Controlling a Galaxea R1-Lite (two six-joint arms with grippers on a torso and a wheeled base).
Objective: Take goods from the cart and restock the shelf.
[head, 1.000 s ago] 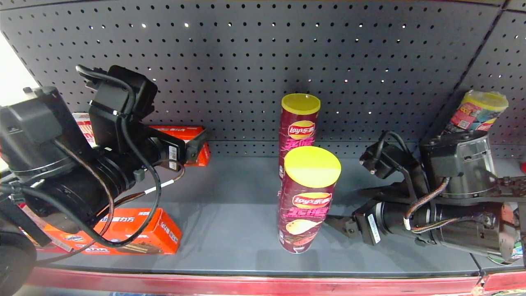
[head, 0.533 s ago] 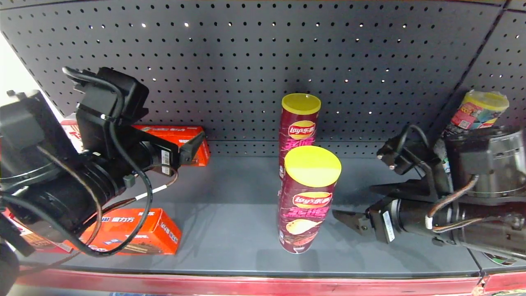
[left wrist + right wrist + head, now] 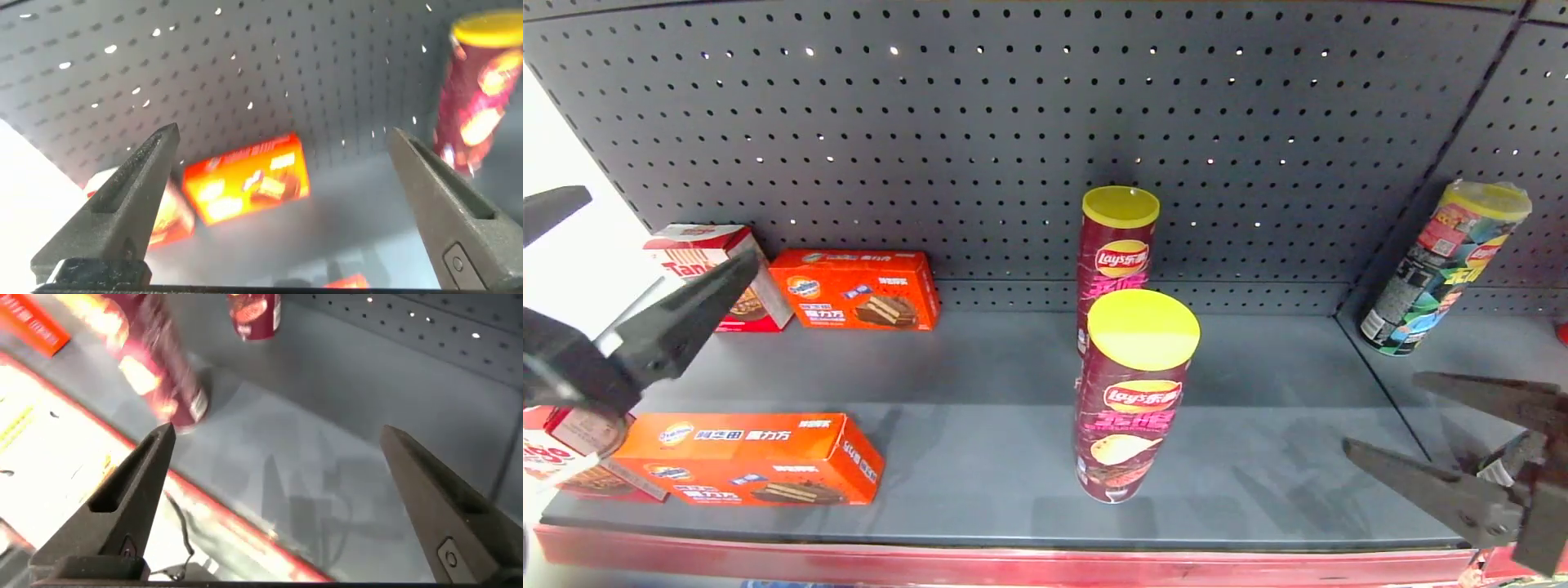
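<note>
At the left edge of the head view the left claw (image 3: 668, 224) hangs in front of the shelf (image 3: 980, 408), its two fingers spread wide and holding nothing. Behind it a white-and-red box (image 3: 711, 245) leans at the back, with the rear orange box (image 3: 858, 287) just beside it, while the front orange box (image 3: 752, 457) lies near the red shelf lip (image 3: 1013, 563). The left wrist view looks between the open fingers of the left claw (image 3: 282, 135) at the rear orange box (image 3: 249, 175) and the white-and-red box (image 3: 167, 220). In mid-shelf the front chip can (image 3: 1131, 400) stands upright, directly ahead of the rear chip can (image 3: 1117, 245) by the pegboard (image 3: 1013, 122). A dark-printed can (image 3: 1441, 269) leans in the neighbouring bay at the right. The right claw (image 3: 1382, 411), wide open and empty, sits low at the right, well apart from the cans. From the right claw (image 3: 278, 431), the right wrist view shows both cans' bases, the front chip can (image 3: 155, 359) and the rear chip can (image 3: 255, 314), and a bright area below the red shelf lip (image 3: 204, 506). A second ago both arms reached deep into the shelf, the left hiding the back boxes and the right just beside the front can. Both have since drawn back; the cans have not moved.
</note>
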